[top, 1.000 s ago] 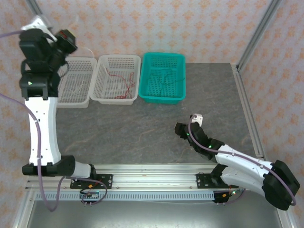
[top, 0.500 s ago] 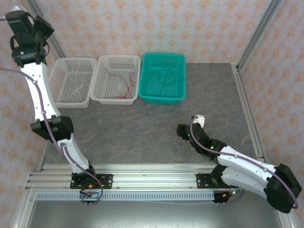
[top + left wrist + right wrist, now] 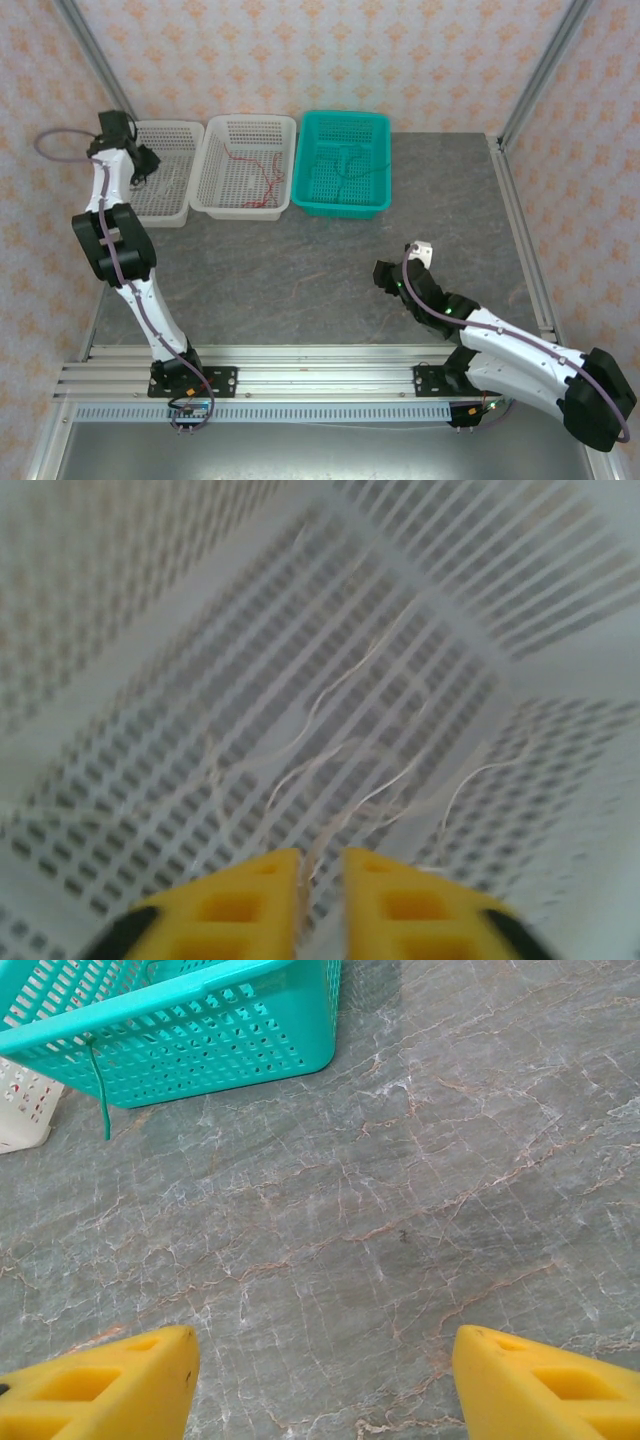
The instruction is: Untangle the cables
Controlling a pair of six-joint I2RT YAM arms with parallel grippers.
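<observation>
Several white cables (image 3: 345, 670) in basket (image 3: 120, 630); left gripper (image 3: 322, 868) barely parted, hold uncertain; right gripper (image 3: 322, 1360) wide, empty. Risk: strand caught in jaws, dragged out.

Left arm (image 3: 150, 315): rises steeply from base at near left, black elbow (image 3: 112, 245) folded mid-height, forearm reaching to far left. Left gripper (image 3: 143, 165) points down; on wrist view its yellow fingers (image 3: 240, 890) stand narrowly parted, thin slit between.

Right arm (image 3: 520, 350): lies low, stretched from near right base toward table centre, wrist level. Right gripper (image 3: 384, 273) aims forward and down. Yellow fingers (image 3: 110, 1385) spread wide, nothing between.
</observation>
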